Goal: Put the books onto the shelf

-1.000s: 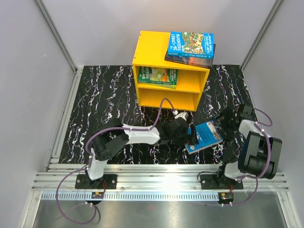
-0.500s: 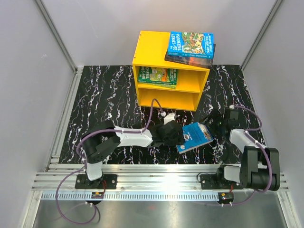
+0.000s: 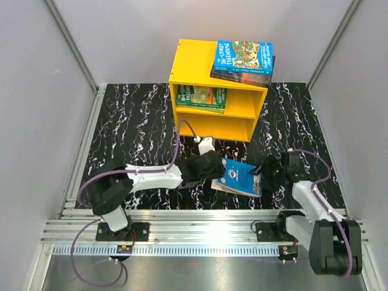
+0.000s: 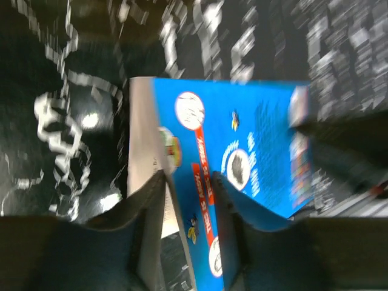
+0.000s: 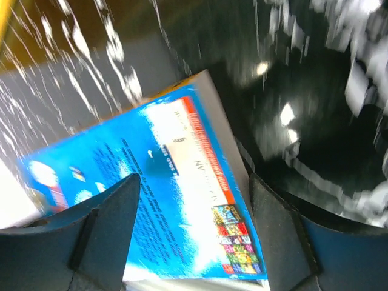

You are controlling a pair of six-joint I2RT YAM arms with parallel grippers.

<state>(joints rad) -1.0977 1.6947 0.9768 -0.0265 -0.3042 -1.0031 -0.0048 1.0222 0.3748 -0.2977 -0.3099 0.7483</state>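
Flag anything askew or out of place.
Two stacked books lie flat on top of the yellow shelf, skewed and overhanging its right edge, not in a compartment. A blue book lies crooked on the table.

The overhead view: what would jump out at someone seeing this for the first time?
The bright yellow shelf at the back of the black marbled table, with stacked books on top and green books in its upper compartment. Nearer, the left gripper and right gripper flank a blue book lying there.
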